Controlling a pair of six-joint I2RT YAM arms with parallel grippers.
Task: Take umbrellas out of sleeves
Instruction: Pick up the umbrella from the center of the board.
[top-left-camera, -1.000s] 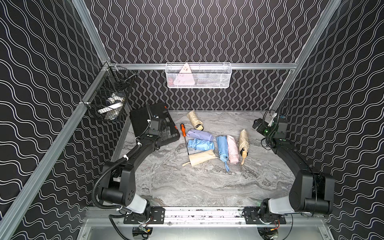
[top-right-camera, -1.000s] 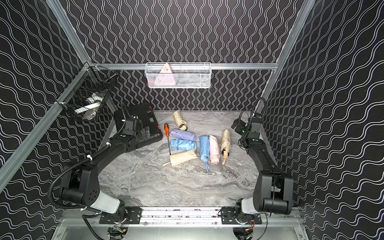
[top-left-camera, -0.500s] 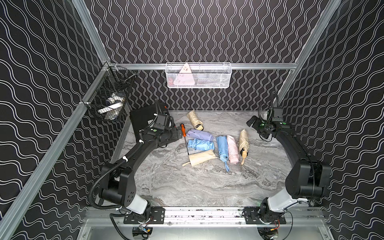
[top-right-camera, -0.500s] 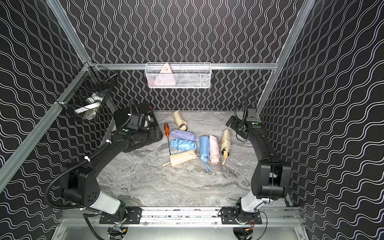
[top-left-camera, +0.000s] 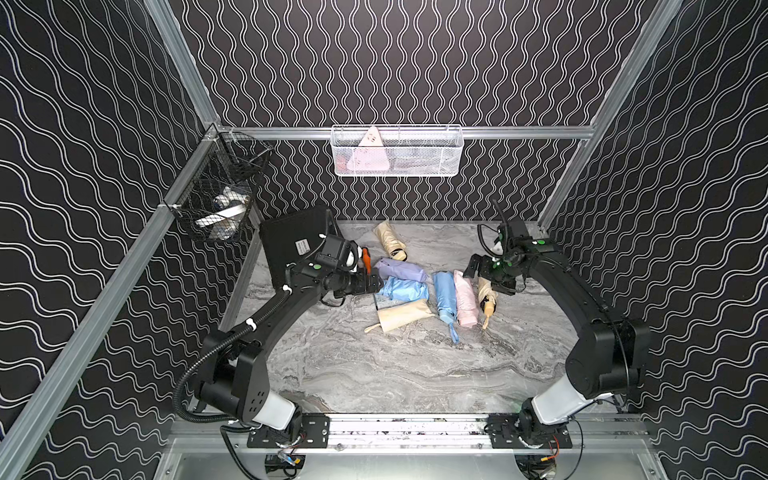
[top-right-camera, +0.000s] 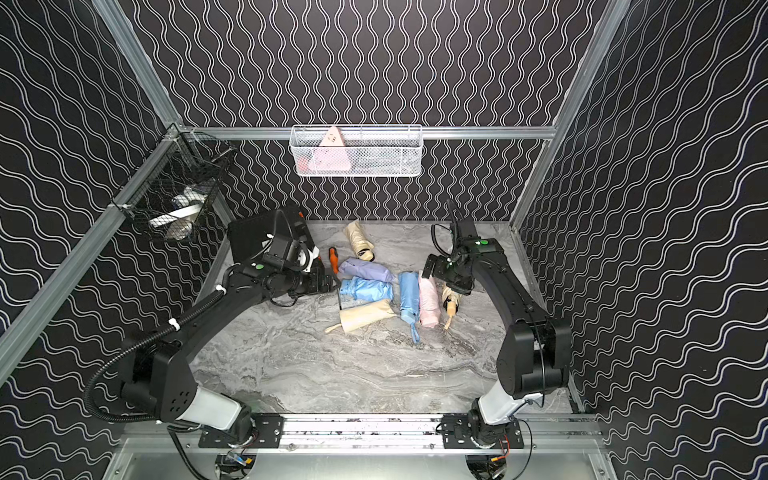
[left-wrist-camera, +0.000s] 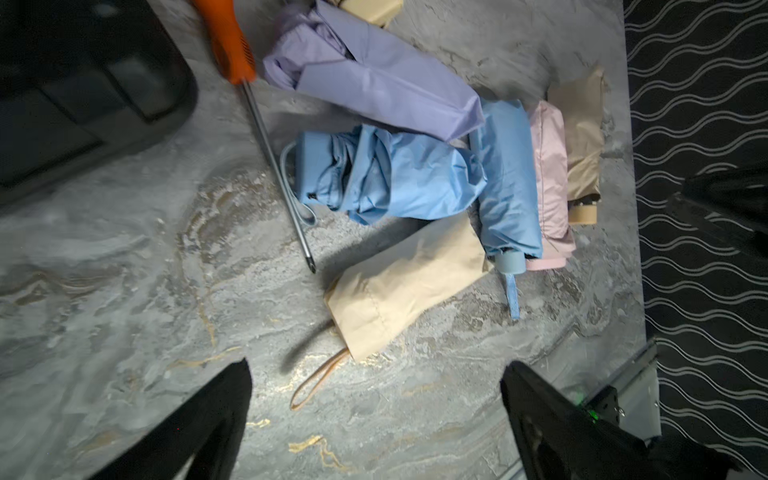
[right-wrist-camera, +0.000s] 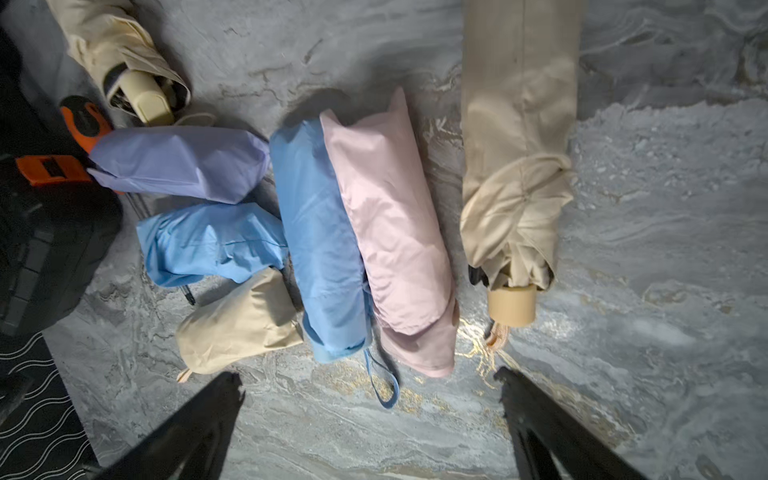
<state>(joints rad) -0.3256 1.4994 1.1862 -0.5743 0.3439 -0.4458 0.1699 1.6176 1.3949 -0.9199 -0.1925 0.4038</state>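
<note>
While the sleeves (left-wrist-camera: 507, 174) look thin, limp and slick over stiff, light umbrellas (left-wrist-camera: 395, 178), we judge the handle end, by the loop (left-wrist-camera: 320, 380), the surest hold. Our left end effector (left-wrist-camera: 374, 370) gapes wide and empty, the cream sleeve (left-wrist-camera: 407, 286) just ahead; the right end effector (right-wrist-camera: 368, 376) likewise, the pink sleeve (right-wrist-camera: 390, 232) just ahead. The lilac sleeve (left-wrist-camera: 382, 91) looks full.

Wavy black walls (top-left-camera: 395, 62), grey marbled tabletop (top-left-camera: 395, 374)
</note>
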